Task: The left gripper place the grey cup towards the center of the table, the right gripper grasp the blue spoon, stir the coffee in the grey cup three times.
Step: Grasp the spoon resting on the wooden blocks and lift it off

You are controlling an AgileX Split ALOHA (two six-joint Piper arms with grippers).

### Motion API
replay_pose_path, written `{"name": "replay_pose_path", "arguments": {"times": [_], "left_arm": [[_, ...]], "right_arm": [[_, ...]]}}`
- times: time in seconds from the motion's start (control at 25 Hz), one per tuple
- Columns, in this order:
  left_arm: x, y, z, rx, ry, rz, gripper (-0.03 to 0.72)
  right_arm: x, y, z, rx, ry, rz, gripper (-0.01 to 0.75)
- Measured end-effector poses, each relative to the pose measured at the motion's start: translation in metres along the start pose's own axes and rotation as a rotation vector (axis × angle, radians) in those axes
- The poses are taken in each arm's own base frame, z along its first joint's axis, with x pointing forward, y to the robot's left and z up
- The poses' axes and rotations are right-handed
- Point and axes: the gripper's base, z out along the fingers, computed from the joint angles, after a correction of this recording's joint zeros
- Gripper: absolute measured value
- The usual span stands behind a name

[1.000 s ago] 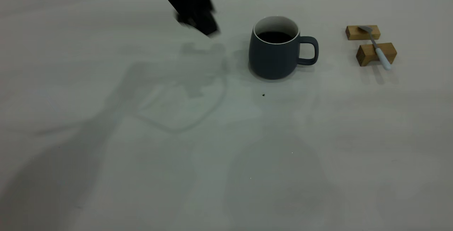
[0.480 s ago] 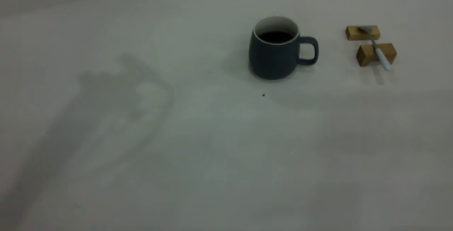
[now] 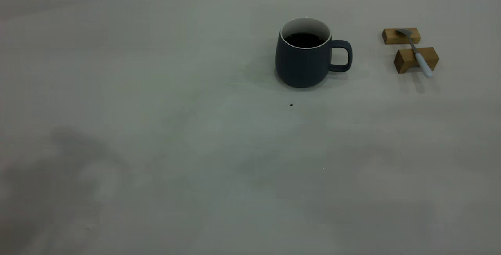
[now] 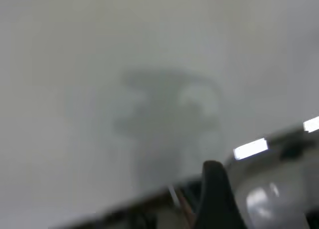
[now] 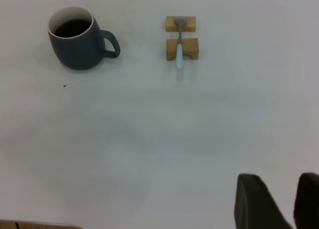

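The grey cup (image 3: 301, 63) stands upright on the table (image 3: 195, 130), right of centre and towards the back, its handle pointing right. The coffee (image 3: 304, 40) lies dark and still inside. To its right, the blue spoon (image 3: 417, 51) rests across two wooden blocks. Neither arm shows in the exterior view. In the right wrist view, my right gripper (image 5: 291, 189) hangs open by a narrow gap, empty, far from the cup (image 5: 75, 50) and spoon (image 5: 179, 45). In the left wrist view, a dark part of my left gripper (image 4: 214, 189) shows over bare tabletop.
Two small wooden blocks (image 3: 389, 36) (image 3: 407, 60) carry the spoon near the table's right side. A tiny dark speck (image 3: 291, 105) lies just in front of the cup. A faint arm shadow falls on the near left of the table.
The left arm, beside the cup's left a second ago, has left the exterior view. Its shadow slid to the near left. Cup and spoon have not moved.
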Motion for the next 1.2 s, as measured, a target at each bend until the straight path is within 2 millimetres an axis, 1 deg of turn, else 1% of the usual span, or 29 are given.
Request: {"name": "replay_pose_path", "arguments": {"times": [0.12,0.24,0.32,0.4,0.52,0.96,1.08,1.2], "left_arm": [[0.053,-0.004,0.023,0.003,0.097,-0.037,0.585],[0.102,-0.008,0.039,0.003,0.132,-0.058,0.585],[0.126,-0.010,0.046,0.003,0.119,-0.061,0.585],[0.145,-0.011,0.051,0.002,0.072,-0.064,0.585],[0.167,-0.012,0.051,0.001,-0.021,-0.068,0.585],[0.212,-0.013,0.024,-0.009,-0.383,-0.094,0.585],[0.224,-0.013,0.019,-0.036,-0.464,-0.143,0.585],[0.234,-0.015,0.017,-0.094,-0.521,-0.231,0.585]], "right_arm": [[0.000,0.000,0.000,0.000,0.000,0.000,0.238],[0.000,0.000,0.000,0.000,0.000,0.000,0.238],[0.000,0.000,0.000,0.000,0.000,0.000,0.238],[0.000,0.000,0.000,0.000,0.000,0.000,0.238],[0.000,0.000,0.000,0.000,0.000,0.000,0.238],[0.000,0.000,0.000,0.000,0.000,0.000,0.238],[0.000,0.000,0.000,0.000,0.000,0.000,0.238],[0.000,0.000,0.000,0.000,0.000,0.000,0.238]]}}
